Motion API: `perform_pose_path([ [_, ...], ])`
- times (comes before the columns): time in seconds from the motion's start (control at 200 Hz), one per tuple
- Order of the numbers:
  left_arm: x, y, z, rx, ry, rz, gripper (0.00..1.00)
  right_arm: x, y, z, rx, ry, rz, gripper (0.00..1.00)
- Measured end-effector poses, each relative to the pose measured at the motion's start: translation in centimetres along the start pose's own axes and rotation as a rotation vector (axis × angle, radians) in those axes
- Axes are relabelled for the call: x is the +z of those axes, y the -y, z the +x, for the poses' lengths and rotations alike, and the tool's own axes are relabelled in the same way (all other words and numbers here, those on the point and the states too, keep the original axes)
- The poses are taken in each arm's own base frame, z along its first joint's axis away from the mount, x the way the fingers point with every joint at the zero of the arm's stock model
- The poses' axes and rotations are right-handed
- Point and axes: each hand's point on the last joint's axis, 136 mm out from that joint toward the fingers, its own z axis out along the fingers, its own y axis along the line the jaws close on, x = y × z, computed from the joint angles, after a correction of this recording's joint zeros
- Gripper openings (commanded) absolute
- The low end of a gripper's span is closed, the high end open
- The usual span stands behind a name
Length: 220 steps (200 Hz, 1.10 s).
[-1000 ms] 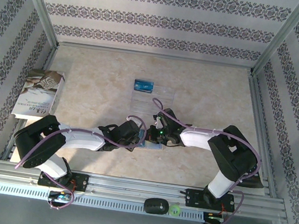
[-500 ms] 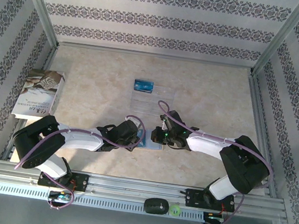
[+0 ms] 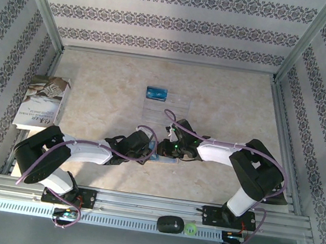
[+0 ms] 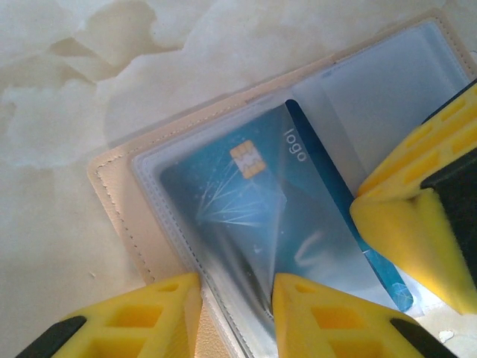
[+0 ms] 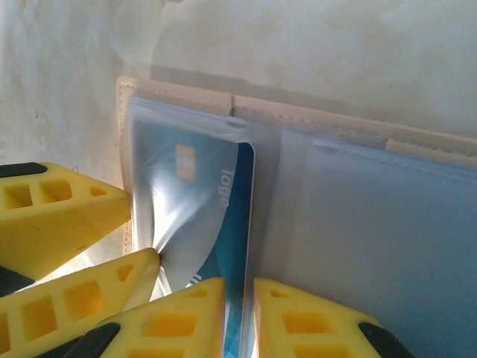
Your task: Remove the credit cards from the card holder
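**Pressed flat, jaws parted**

On the pale marbled table [image 3: 106, 89], the left gripper [image 4: 237, 289] stands part-open, yellow tips pressing the flat tan folding card holder [image 4: 112, 186]. The right gripper [image 5: 238, 294] is barely parted over the bright blue plastic credit card [image 4: 246, 201] in its clear pocket.

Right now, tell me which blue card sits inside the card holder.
The chip card printed "logo", under the clear sleeve of the card holder. The other blue card lies apart, at the far-left corner of the clear tray.
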Motion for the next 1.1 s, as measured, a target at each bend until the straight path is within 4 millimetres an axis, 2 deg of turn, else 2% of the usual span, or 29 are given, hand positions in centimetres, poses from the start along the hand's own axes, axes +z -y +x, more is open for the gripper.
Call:
perform_pose_path([
  [0.28,0.0,0.1,0.0,-0.001,-0.003,0.006,0.33,0.3,-0.5,0.0,-0.001,-0.019,-0.027,0.21],
  [0.435,0.0,0.0,0.0,-0.002,-0.004,0.006,0.35,0.5,-0.3,0.0,0.006,-0.023,-0.02,0.0],
  [0.62,-0.1,-0.4,0.0,-0.032,-0.002,0.023,0.39,0.4,-0.3,-0.1,0.007,-0.007,-0.024,0.0],
  [0.899,-1.5,-1.8,0.8,-0.05,-0.012,0.0,0.42,-2.1,0.6,-1.0,0.009,0.085,0.048,0.0],
  [1.099,-1.6,-1.8,0.9,-0.049,-0.018,0.001,0.42,-2.5,1.5,-0.8,0.019,0.086,0.097,0.0],
])
